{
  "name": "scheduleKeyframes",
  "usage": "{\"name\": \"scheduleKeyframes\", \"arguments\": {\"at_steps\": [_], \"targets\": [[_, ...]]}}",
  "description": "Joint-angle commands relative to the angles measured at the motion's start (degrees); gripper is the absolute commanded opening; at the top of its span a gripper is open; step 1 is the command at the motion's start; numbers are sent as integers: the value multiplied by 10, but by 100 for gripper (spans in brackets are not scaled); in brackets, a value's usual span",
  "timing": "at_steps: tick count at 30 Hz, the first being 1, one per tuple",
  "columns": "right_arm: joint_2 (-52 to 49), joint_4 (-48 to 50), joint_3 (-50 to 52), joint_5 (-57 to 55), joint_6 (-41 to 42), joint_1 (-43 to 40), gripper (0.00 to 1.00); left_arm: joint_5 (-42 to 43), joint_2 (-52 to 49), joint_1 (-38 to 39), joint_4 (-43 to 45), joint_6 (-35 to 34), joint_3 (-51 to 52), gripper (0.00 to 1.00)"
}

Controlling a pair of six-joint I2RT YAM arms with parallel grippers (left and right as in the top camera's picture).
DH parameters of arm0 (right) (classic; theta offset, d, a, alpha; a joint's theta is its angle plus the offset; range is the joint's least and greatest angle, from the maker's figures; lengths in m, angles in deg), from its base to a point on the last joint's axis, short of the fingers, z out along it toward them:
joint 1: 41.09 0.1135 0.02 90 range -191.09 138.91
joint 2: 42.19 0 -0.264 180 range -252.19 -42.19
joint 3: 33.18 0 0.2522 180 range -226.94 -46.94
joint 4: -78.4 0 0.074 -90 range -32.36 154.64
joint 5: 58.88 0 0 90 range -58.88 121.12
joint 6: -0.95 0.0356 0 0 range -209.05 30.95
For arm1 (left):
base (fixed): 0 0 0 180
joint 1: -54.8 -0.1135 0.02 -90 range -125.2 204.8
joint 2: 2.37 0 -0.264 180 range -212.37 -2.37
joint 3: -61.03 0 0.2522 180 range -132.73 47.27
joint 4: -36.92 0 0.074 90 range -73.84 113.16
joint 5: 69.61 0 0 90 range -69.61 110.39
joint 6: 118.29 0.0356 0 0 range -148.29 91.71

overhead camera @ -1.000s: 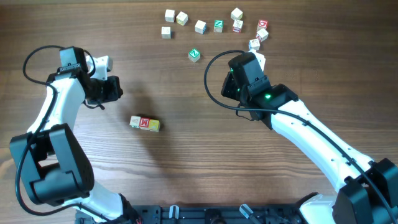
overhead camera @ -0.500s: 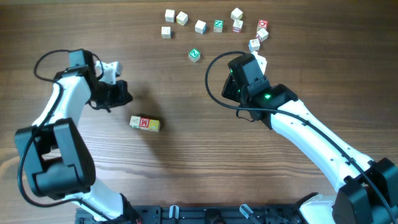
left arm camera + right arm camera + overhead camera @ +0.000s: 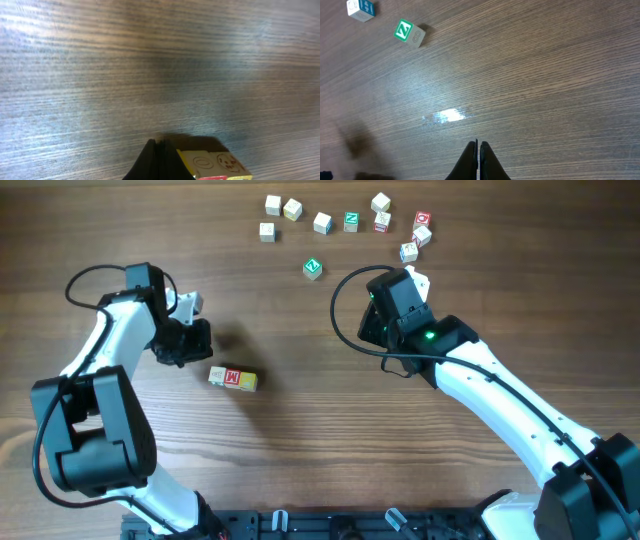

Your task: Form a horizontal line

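Overhead view is evenly lit and pretty sharp, with soft shadows on the wood surface point(image 3: 300, 450). Right wrist view has a bright glare patch mid-frame. Left wrist view looks smeared, probably motion blur, with a pale sheen top left and a dimmer middle.

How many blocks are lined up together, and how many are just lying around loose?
Blocks in the row: 3
Loose blocks: 11
Total: 14
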Motion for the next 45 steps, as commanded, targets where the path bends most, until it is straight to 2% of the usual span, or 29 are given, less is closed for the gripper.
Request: {"name": "scheduleKeyframes", "arguments": {"at_steps": [1, 12, 18, 20, 45], "targets": [[-9, -2, 6, -16, 6, 0, 4, -24, -6, -1, 10, -1, 30, 4], [-9, -2, 6, -17, 6, 0, 5, -55, -6, -1, 57, 16, 33, 4], [-9, -2, 6, -17, 6, 0, 5, -50, -6, -1, 50, 43, 33, 4], [-9, -2, 6, -17, 6, 0, 5, -26, -6, -1, 40, 66, 33, 4], [-9, -2, 6, -17, 6, 0, 4, -2, -6, -1, -8, 74, 33, 4]]}}
